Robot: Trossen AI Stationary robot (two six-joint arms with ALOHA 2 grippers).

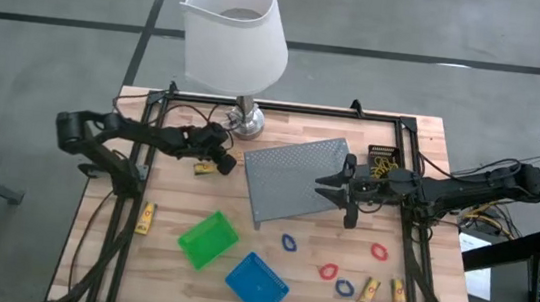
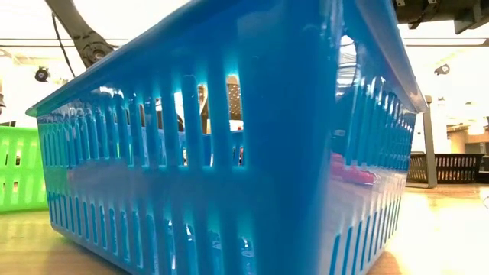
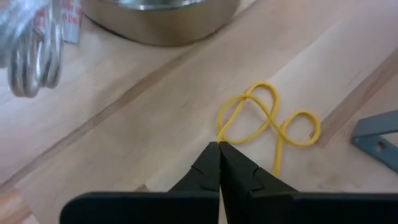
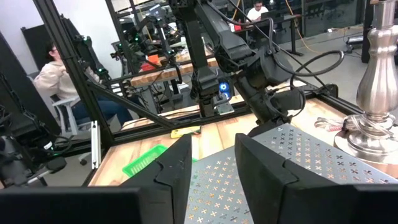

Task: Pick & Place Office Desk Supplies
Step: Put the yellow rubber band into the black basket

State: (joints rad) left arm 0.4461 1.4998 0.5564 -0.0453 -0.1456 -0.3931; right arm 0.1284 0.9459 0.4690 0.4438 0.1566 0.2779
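My left gripper [image 1: 225,162] [image 3: 219,144] is low over the table beside the lamp base, shut on a thin yellow rubber band [image 3: 267,118]. My right gripper [image 1: 331,188] [image 4: 214,155] hovers open over the grey mesh tray [image 1: 292,177] and touches nothing. The green bin [image 1: 208,240] and blue bin [image 1: 256,283] stand near the front edge. The black bin [image 1: 383,161] holds more yellow bands. Yellow sticks [image 1: 145,216] [image 1: 369,292] and red and blue loops [image 1: 329,271] [image 1: 288,241] lie flat on the wood. My left gripper pinches the rubber band between its two fingertips at the bend of one looped end [image 3: 219,134]. The fingers come slanting down toward the table. The remainder of the band [image 3: 292,127] lies slack in a twisted figure on the wood.
The lamp's metal base [image 3: 161,18] and white shade [image 1: 235,27] stand close behind my left gripper. A yellow stick [image 1: 205,167] lies beside that gripper. The blue bin [image 2: 229,153] fills the low view, with the green bin [image 2: 15,168] at its left. Black frame rails run along the table's sides.
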